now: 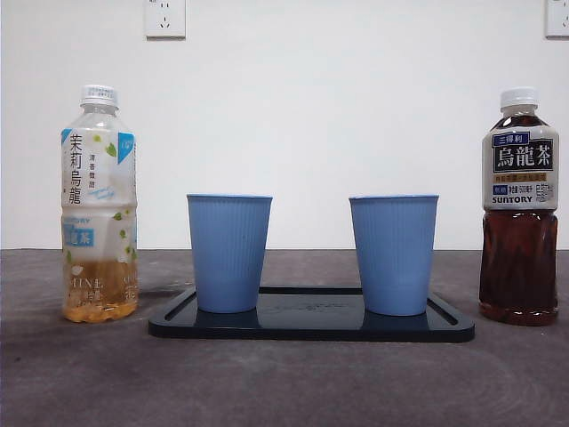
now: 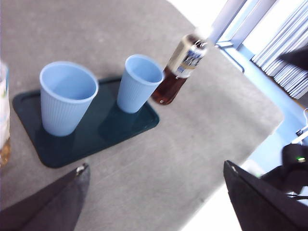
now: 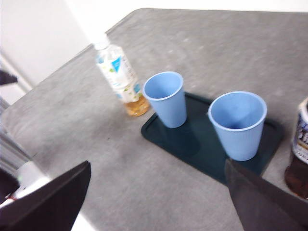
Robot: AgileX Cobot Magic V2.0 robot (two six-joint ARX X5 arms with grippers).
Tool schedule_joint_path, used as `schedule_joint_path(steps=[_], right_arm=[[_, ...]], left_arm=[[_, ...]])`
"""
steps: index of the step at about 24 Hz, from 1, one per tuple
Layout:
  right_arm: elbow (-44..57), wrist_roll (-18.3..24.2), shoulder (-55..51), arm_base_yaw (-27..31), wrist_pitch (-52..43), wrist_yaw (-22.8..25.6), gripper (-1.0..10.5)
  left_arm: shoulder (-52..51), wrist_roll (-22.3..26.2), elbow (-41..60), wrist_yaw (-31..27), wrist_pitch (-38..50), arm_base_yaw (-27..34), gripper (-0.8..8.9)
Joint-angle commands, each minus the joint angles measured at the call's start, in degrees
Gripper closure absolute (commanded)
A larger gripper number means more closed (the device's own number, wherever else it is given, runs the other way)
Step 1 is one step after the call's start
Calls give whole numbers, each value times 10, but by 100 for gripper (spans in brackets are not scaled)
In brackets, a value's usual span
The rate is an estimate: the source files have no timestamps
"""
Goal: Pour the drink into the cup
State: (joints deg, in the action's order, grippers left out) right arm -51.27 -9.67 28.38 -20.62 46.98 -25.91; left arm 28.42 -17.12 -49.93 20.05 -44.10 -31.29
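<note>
A dark tray (image 1: 311, 327) lies on the grey desk (image 1: 284, 382) and serves as the landmark for everything else. Two blue cups stand upright on it, well apart from each other: one cup (image 1: 229, 253) near the tray's left end and the other cup (image 1: 393, 254) near its right end, as the front view shows them. Both look empty from above in the wrist views. Off the tray's left end stands a pale tea bottle (image 1: 99, 205), capped, with only a little amber drink at its base. Off the tray's right end stands a dark tea bottle (image 1: 519, 206), also capped and mostly full. Neither bottle touches the tray. The left gripper (image 2: 156, 202) hangs above the desk on the near side of the tray, jaws spread wide and holding nothing. The right gripper (image 3: 159, 202) hangs likewise, jaws wide and empty.
</note>
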Motion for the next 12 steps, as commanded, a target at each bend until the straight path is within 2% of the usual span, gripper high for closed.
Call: schedule_joint_path(steps=[1,9,10,11,12], right_arm=[[-9,3,3,-3,3,-10,503],[-9,0,3,-3,0,-11,503],[-9,0,3,-3,-2,-11,510],[-9,0,3,-3,-2,-11,571],[-9,0,3,-3,-2,-11,725]], left_arm=[[2,1,-35,4,0,-3,377],[2,32,-54,3,17,-3,389],[3,36,-54,3,18,-3,439],[3,42,-54,3,17,-3,535],[3,49,-54,3,16,-3,670]])
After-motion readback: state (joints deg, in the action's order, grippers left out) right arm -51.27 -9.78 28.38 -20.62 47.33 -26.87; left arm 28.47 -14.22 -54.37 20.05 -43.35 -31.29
